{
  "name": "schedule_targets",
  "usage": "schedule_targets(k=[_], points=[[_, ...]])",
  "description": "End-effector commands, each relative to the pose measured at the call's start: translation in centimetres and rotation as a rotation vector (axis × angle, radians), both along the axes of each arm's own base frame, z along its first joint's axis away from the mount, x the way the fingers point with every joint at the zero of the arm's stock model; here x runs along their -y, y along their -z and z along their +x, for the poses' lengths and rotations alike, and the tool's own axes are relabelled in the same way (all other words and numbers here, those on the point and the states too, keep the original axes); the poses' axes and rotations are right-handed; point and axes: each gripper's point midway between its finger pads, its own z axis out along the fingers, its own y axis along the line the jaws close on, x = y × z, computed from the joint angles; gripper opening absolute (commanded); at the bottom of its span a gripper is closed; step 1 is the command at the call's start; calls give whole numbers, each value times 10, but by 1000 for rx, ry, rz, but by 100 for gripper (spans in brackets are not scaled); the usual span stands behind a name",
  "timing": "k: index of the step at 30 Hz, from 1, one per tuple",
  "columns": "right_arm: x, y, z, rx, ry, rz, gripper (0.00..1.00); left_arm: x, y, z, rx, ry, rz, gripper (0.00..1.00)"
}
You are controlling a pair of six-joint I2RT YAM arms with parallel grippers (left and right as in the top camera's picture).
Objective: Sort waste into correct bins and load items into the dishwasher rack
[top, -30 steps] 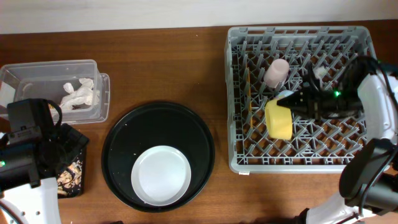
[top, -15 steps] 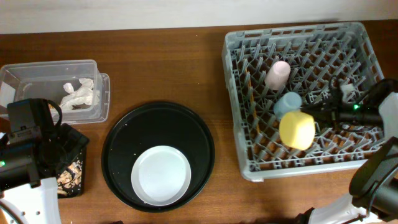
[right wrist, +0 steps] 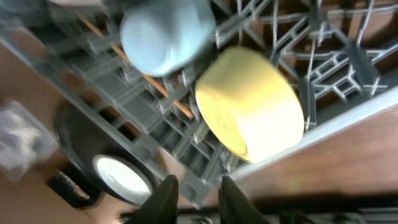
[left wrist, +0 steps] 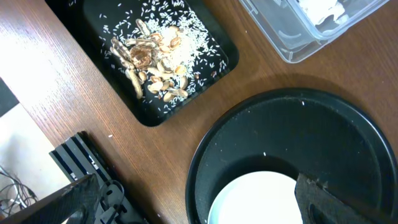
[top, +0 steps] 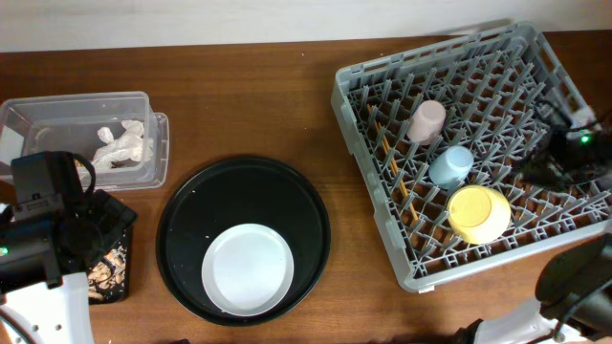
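The grey dishwasher rack (top: 497,57) sits skewed at the right. In it lie a pink cup (top: 427,120), a light-blue cup (top: 450,166), a yellow cup (top: 478,213) and chopsticks (right wrist: 168,99). My right gripper (right wrist: 199,200) hovers over the rack's right side, just right of the yellow cup (right wrist: 255,106). Its jaws are slightly open and hold nothing. The pale plate (top: 251,269) rests in the round black tray (top: 191,220). My left gripper (left wrist: 202,208) is wide open left of the round tray. Tissue (top: 122,143) lies in the clear tub (top: 57,113). Food scraps (left wrist: 155,59) lie in the shallow black tray (left wrist: 99,18).
The left arm (top: 53,225) covers most of the shallow black tray in the overhead view. The clear tub (left wrist: 298,31) stands just beyond the round tray (left wrist: 311,137). Bare wood shows between the round tray and the rack.
The right gripper has let go of the yellow cup, which now lies in the rack, and has drawn back to the right. The rack has twisted on the table. The left arm is still.
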Motion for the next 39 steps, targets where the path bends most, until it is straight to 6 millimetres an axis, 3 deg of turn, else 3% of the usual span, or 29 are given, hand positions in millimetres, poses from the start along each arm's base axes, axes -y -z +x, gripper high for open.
schedule_targets(k=[1,3,7,10,13,15,16,17,18,19,20,21,22,25,27,28,30,36,39], points=[[-19,9,-14,-100,-182,-153,17,-3,-5,-1,13,-4,19,99],[-44,37,-23,-182,-277,-163,13,-3,-5,-1,13,-4,19,99],[-35,91,-39,-295,-224,-248,9,-3,-5,-1,13,-4,19,99],[2,89,-43,-358,-94,-410,8,-3,-5,-1,13,-4,19,99],[19,75,-39,-365,5,-481,8,-3,-5,-1,13,-4,19,99],[16,60,-30,-328,21,-466,8,-3,-5,-1,13,-4,19,99],[6,50,-23,-290,-7,-420,7,-3,-5,-1,13,-4,19,99],[-17,40,-11,-202,-125,-319,8,-3,-5,-1,13,-4,19,99],[-43,34,-2,-110,-253,-208,11,-3,-5,-1,13,-4,19,99],[-81,25,2,-2,-436,-62,19,-3,-5,-1,13,-4,19,99],[-106,22,2,52,-564,-13,26,-3,-5,-1,13,-4,19,99],[-122,23,3,80,-663,-18,38,-3,-5,-1,13,-4,19,99],[-140,24,6,113,-753,-30,62,-3,-5,-1,13,-4,19,99],[-179,33,24,208,-920,-130,73,-3,-5,-1,13,-4,19,99],[-200,38,29,247,-996,-167,74,-3,-5,-1,13,-4,19,99],[-212,53,31,254,-1073,-257,75,-3,-5,-1,13,-4,19,99],[-211,68,33,244,-1115,-348,75,-3,-5,-1,13,-4,19,99],[-212,102,28,232,-1135,-365,74,-3,-5,-1,13,-4,19,99],[-212,113,25,222,-1136,-354,63,-3,-5,-1,13,-4,19,99]])
